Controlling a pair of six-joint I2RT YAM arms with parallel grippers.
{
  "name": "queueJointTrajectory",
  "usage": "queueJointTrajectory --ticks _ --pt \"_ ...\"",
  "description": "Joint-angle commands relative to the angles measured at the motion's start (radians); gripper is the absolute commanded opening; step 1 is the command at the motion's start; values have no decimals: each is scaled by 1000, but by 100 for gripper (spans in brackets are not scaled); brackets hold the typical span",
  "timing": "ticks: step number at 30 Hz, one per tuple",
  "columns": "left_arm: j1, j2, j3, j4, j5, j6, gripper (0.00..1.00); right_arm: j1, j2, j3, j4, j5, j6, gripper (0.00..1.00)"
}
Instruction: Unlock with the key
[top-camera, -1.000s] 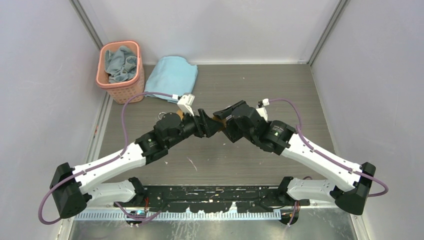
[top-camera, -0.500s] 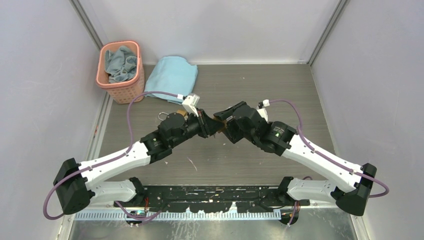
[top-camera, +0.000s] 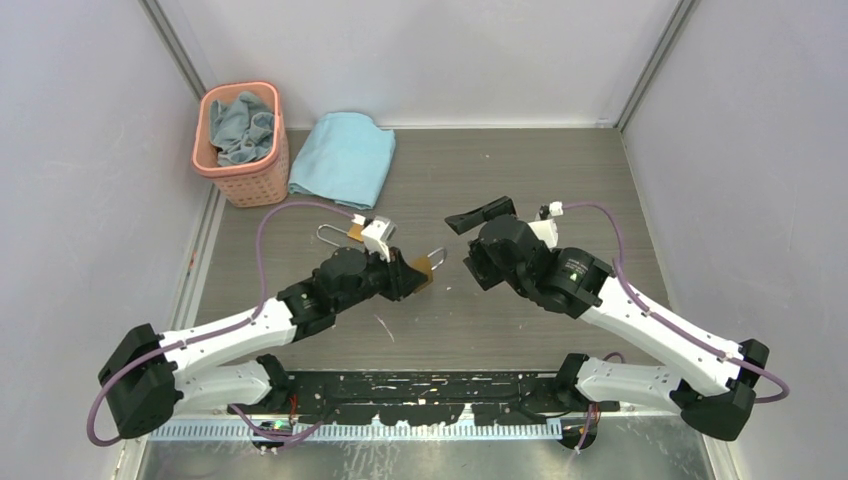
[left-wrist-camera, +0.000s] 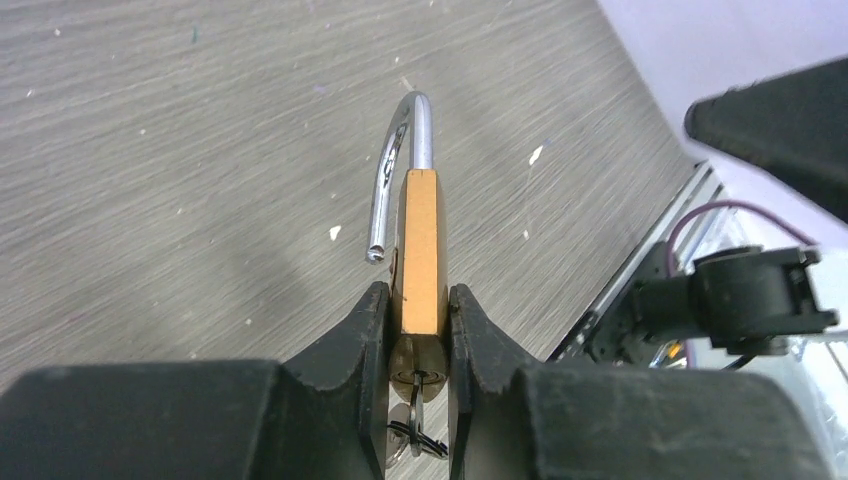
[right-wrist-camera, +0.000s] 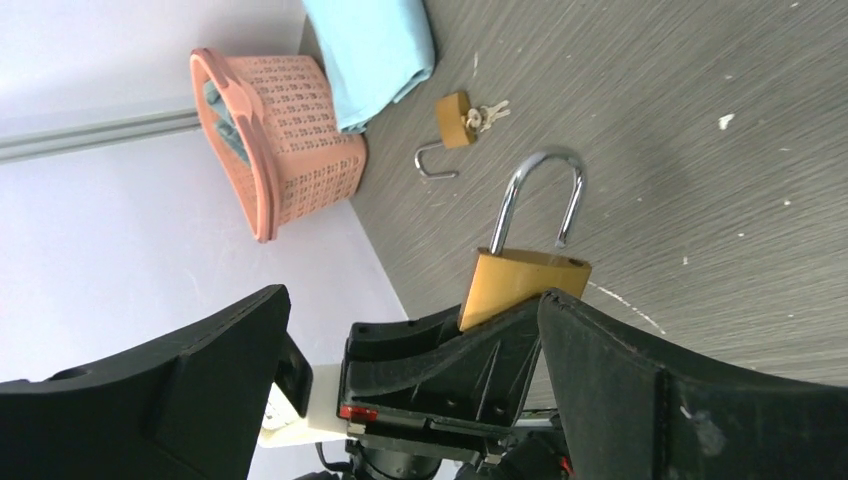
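The left arm reaches from its base at the near left toward the table centre, its forearm low and angled to the right. The left gripper (left-wrist-camera: 418, 300) has its fingers (left-wrist-camera: 368, 325) clamped on the flat faces of the held padlock (left-wrist-camera: 419, 245), which is carried above the table (top-camera: 560, 190) near the middle, shackle pointing away from the wrist. The right arm mirrors this pose from the near right. The right gripper (top-camera: 466, 243) faces the left one, just beside the held padlock but not touching it, its fingers (right-wrist-camera: 205, 385) spread wide with nothing between them. Padlocks: two. The held padlock has a rectangular brass body and a curved, polished steel shackle (left-wrist-camera: 398, 170) that is open, one end free of the body. A key (left-wrist-camera: 413, 400) hangs from its underside. The second padlock (right-wrist-camera: 455, 120), also brass, lies on the table behind the left arm, near the basket, with a small bunch of keys (right-wrist-camera: 487, 114) touching it; its shackle appears open. Basket (top-camera: 247, 183): one, pink perforated plastic, standing at the far left corner. Cloths: two, both light blue and soft: the crumpled cloth (top-camera: 240, 125) inside the basket and the folded cloth (top-camera: 345, 155) flat on the table just beside it. The table surface is grey, wood-grained and speckled with pale marks.
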Motion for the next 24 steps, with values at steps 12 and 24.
queueJointTrajectory --ticks 12,24 --pt "1 -183 -70 192 142 221 0 1 5 -96 -32 37 23 79" --pt "1 -200 -67 183 208 264 0 1 45 -186 57 -74 50 60"
